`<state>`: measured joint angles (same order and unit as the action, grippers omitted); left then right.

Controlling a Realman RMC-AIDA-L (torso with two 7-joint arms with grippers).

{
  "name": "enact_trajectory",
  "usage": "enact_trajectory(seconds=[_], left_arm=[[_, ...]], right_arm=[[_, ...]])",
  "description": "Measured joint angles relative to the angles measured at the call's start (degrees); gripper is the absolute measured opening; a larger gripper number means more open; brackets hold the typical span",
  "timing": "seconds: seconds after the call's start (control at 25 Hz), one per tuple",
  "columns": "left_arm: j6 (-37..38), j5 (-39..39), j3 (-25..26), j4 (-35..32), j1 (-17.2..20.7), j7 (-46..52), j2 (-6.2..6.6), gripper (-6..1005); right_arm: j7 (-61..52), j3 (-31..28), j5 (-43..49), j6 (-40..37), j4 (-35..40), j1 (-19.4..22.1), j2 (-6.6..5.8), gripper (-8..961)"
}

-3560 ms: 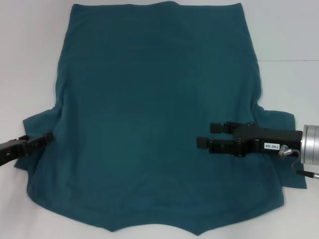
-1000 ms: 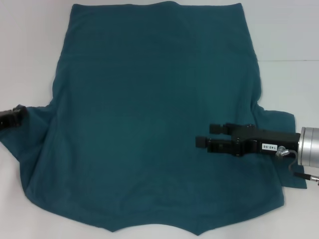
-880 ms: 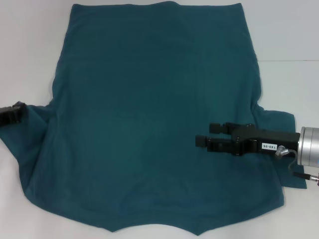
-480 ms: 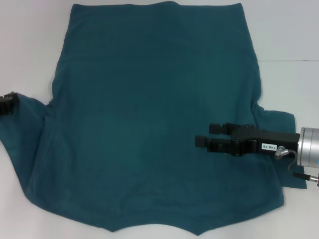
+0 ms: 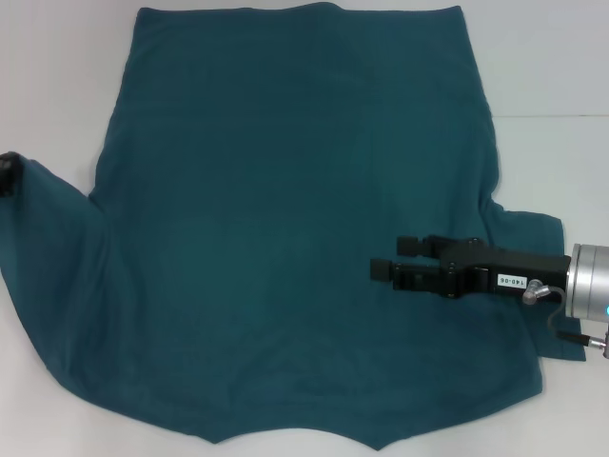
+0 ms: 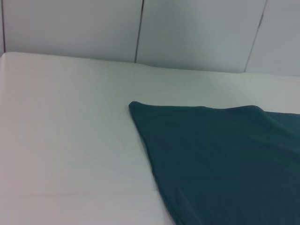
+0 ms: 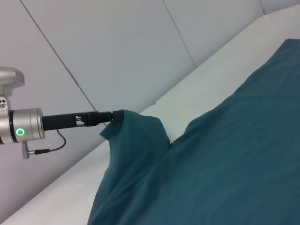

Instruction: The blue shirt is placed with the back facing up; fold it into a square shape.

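The blue shirt (image 5: 295,219) lies back-up across the white surface (image 5: 561,57). The left gripper (image 7: 115,115) has its fingers pinched on the left sleeve, lifted off the surface. The right gripper (image 5: 385,257) hovers over the shirt, fingers parted, holding nothing. If the pinch is shallow, the sleeve could slip free and crumple.

blue shirt (image 5: 285,219) spread on table (image 5: 552,57), left gripper (image 5: 8,174) at its left sleeve, right gripper (image 5: 385,259) over its right side
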<state>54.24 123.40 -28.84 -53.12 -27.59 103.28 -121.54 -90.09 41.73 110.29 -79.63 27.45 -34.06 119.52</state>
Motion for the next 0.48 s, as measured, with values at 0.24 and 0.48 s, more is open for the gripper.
enact_trajectory(seconds=[0.24, 0.48], left_arm=[[-0.26, 1.07, -1.32, -1.60, -0.16, 0.12, -0.21, 4], [0.60, 1.23, -2.63, -2.37, 0.44, 2.02, -0.72, 4]], right_arm=[[0.00, -0.13, 0.00, 0.01, -0.18, -0.10, 0.00, 878], [0.09, -0.19, 0.00, 0.15, -0.68, -0.13, 0.00, 878]])
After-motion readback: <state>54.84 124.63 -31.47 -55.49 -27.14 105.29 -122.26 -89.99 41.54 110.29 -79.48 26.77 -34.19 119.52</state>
